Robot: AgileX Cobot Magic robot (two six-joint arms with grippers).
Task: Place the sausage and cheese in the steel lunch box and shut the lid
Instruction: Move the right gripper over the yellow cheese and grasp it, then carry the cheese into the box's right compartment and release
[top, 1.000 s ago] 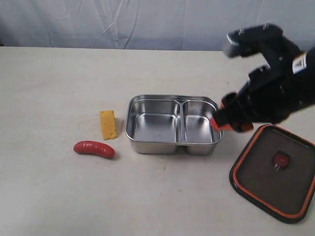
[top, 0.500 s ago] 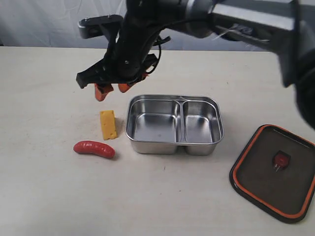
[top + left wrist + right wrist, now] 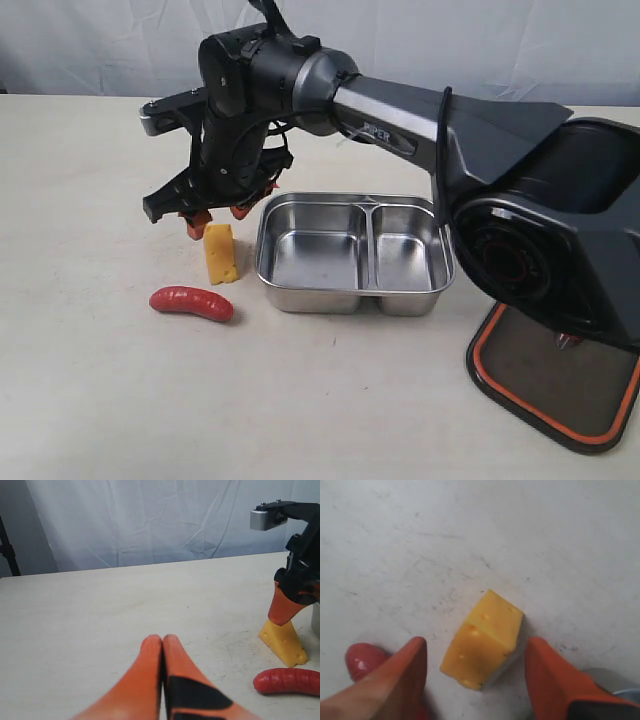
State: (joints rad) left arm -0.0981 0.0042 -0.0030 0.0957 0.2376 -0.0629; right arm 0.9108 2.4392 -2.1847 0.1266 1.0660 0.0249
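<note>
- Right gripper [image 3: 218,217] has its jaws spread wide with nothing in them, hanging left of centre in the exterior view.
- The cheese [image 3: 485,640] sits straight under it, in the gap between the two orange fingers [image 3: 395,675]. There's bare table on both sides, so no squeeze yet.
- The wedge's long axis runs lower left to upper right in the right wrist view. That's roughly along the gap but a bit skewed, so I'd guess the jaws close across the narrow way.
- The right arm is clearly the nearer one. Left gripper [image 3: 162,641] is pinched shut on nothing, with the cheese off at the right edge of its view.
- Further out, the sausage [image 3: 191,303] lies sideways just below-left of the cheese. The steel lunch box [image 3: 350,298] sits empty just right of the cheese, and the lid [image 3: 540,390] is off at lower right.
- Versus a second ago, the gripper was over by the box's right end. It then swung to above the cheese and now it's lower. Cheese, sausage and box haven't budged.
</note>
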